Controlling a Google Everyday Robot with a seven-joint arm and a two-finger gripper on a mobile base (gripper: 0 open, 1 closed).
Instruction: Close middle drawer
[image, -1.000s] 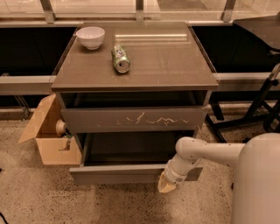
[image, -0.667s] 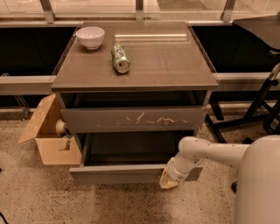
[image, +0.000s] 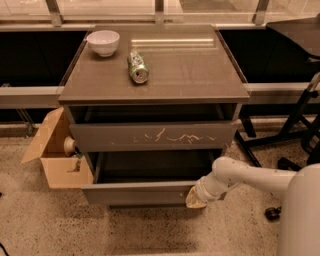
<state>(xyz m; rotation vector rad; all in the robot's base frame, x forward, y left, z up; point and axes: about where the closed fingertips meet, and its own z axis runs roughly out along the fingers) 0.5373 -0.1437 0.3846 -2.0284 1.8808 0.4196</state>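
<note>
The middle drawer (image: 135, 193) stands pulled well out of the grey-brown cabinet, with its dark inside showing and a flat plain front bearing a tiny white speck right of centre. My gripper (image: 196, 199) is low at the right end of that drawer front, against or just in front of it. The white arm (image: 250, 176) reaches in from the lower right. The drawer above (image: 150, 136), with white scratch marks on its front, stands slightly out.
A white bowl (image: 103, 42) and a lying can (image: 138, 68) sit on the cabinet top (image: 190, 70). An open cardboard box (image: 56, 153) stands on the floor at the left. Black stand legs (image: 295, 125) are at the right. The robot's body (image: 302, 215) fills the lower right corner.
The arm and gripper have shifted slightly toward the cabinet at the middle drawer's front. The drawer has slid partway in.
</note>
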